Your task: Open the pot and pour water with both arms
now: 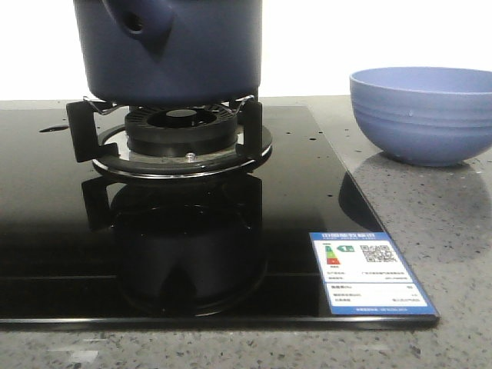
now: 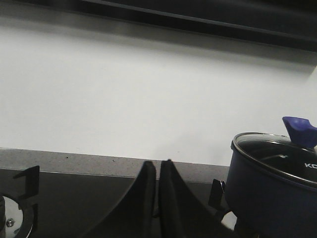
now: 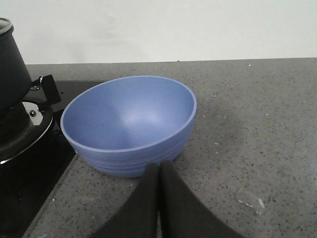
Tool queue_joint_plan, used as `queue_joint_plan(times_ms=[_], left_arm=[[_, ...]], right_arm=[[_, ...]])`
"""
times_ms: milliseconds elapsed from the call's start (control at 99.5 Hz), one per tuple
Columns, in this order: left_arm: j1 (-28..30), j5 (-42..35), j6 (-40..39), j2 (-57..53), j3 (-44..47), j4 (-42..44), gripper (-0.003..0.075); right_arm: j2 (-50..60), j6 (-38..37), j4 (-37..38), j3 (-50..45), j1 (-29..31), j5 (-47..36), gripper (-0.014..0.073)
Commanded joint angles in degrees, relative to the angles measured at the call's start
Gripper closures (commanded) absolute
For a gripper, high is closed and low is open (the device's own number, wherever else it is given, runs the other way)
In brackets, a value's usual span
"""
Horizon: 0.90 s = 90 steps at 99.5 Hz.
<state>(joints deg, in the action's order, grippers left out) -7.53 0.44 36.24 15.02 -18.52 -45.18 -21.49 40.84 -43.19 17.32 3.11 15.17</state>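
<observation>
The dark navy pot (image 1: 177, 54) stands on the burner grate of the black stove, its hollow side handle (image 1: 138, 23) pointing toward the camera. In the left wrist view the pot (image 2: 270, 193) carries a glass lid (image 2: 277, 153) with a blue knob (image 2: 299, 130). My left gripper (image 2: 158, 163) is shut and empty, apart from the pot and beside it. My right gripper (image 3: 159, 166) is shut and empty, just in front of the periwinkle bowl (image 3: 130, 124). A sliver of the pot (image 3: 11, 69) shows in the right wrist view. Neither gripper shows in the front view.
The periwinkle ribbed bowl (image 1: 423, 115) sits on the grey speckled counter (image 1: 430, 231) right of the black glass stove top (image 1: 61, 246). An energy label sticker (image 1: 369, 273) lies on the stove's front right corner. A second burner (image 2: 15, 218) lies left of the pot. A white wall stands behind.
</observation>
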Motion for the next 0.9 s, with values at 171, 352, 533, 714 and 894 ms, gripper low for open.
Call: queue_joint_plan(times_ms=[171,352,533,714,894], left_arm=[[0.1,-2.7,-0.3,0.5,-1.5,-0.5,0.0741],[0.1,-2.7,-0.3,0.5,-1.5,-0.5,0.0741],[0.0,-2.7,-0.3,0.5,-1.5,-0.5,0.0741],[0.3,-2.3,-4.8,0.4,-1.0,12.1,0.0741],[3.3,-2.6,-36.8,-3.6,5.1,43.6,0.0741]], right_arm=[[-0.1,0.6,-1.1,1.4,0.4,-2.6,0.0655],[-0.1,0.6,-1.1,1.4,0.4,-2.6,0.0655],[-0.1,0.6,-1.1,1.4,0.4,-2.6,0.0655],[-0.1,0.6,-1.1,1.4,0.4,-2.6,0.0655],[-0.1,0.6,-1.1,1.4,0.4,-2.6,0.0655]])
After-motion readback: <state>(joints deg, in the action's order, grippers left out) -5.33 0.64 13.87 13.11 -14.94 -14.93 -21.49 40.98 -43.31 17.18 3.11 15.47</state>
